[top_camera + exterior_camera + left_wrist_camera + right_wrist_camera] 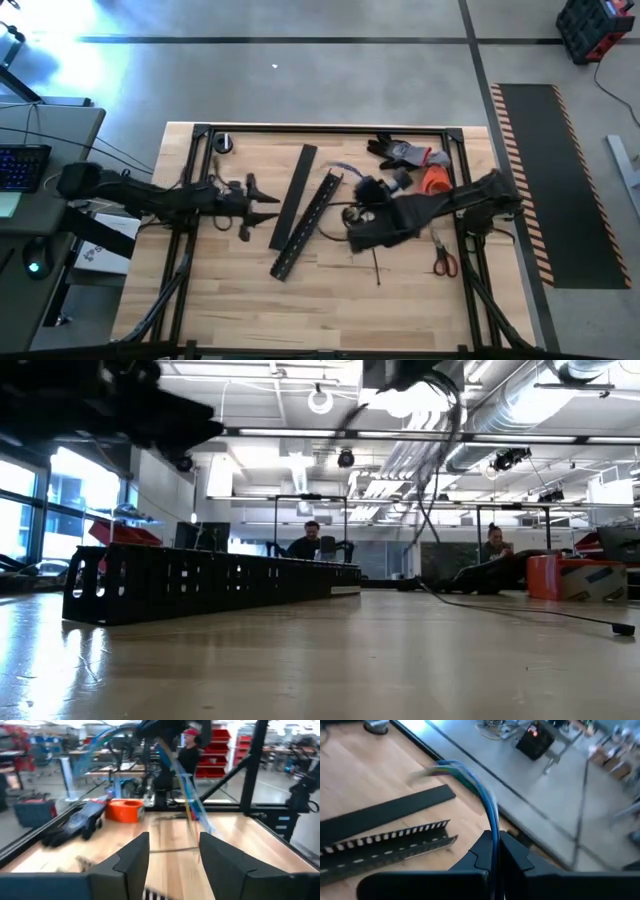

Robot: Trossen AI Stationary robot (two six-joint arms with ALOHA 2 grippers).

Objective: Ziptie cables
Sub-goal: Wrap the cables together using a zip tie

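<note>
The cables, a bundle of thin blue and pale wires with coloured tips, are in my right gripper, which is shut on them above the table's middle. They also show in the left wrist view, slanting down from that gripper. My left gripper is open and empty over the table's left part, pointing toward the cables. A thin dark strip, the ziptie, lies flat on the table near the right arm. My right gripper pinches the cable bundle between its two fingers, somewhere along its length. The wires run out past the fingertips, and their coloured tips stand free in the air. The bundle is clear of the table there; its other end is hidden by the gripper.
The black slotted channel and the flat black cover strip lie side by side mid-table. Gloves and an orange tape roll are at the far right, scissors at the right, and a small roll at the far left.
</note>
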